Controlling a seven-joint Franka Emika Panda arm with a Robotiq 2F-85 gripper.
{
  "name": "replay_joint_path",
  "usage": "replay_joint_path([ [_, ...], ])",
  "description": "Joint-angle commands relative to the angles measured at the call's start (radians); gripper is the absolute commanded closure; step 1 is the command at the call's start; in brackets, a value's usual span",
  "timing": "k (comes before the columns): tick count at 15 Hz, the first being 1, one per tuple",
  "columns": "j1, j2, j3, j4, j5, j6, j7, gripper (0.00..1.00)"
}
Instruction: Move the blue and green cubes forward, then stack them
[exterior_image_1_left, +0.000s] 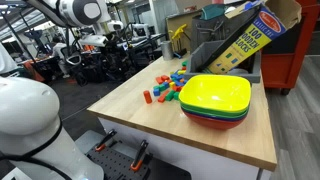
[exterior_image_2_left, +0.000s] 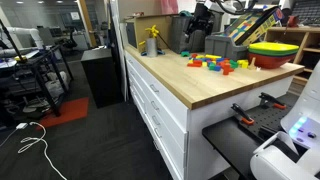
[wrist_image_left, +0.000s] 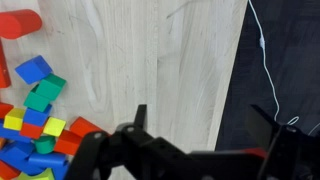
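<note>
Blue cube (wrist_image_left: 33, 68) sits at the top edge of the block pile (wrist_image_left: 30, 140), at 9 o'clock in the wrist view and about 10 o'clock from the gripper (wrist_image_left: 203, 116). Green cube (wrist_image_left: 45, 92) is at the blue one's 5 o'clock, touching it; both rest flat on the wooden table (wrist_image_left: 150, 60). Red cylinder (wrist_image_left: 18, 22) lies apart from the pile at the blue cube's 12 o'clock. Gripper comes in at 6 o'clock with its jaws spread wide, over bare wood by the table edge, well apart from both cubes and holding nothing. White cable (wrist_image_left: 262, 50) lies on the dark floor (wrist_image_left: 290, 80) at 2 o'clock. In an exterior view, the yellow bowl (exterior_image_1_left: 215, 92) is nested on top of a green and red bowl stack (exterior_image_1_left: 218, 120), just beside the blocks at their 4 o'clock; only its own yellow inside shows. Tilted cardboard blocks box (exterior_image_1_left: 248, 38) is at the bowls' 12 o'clock, contents can't be told.
</note>
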Motion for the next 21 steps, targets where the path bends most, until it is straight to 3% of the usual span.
replay_joint_path([
  [1,0.000,0.000,-0.001,0.001,-0.001,-0.002,0.001,0.00],
  [11,0.000,0.000,-0.001,0.001,-0.001,-0.002,0.001,0.00],
  [21,-0.068,0.225,-0.078,0.169,-0.038,0.017,-0.113,0.00],
])
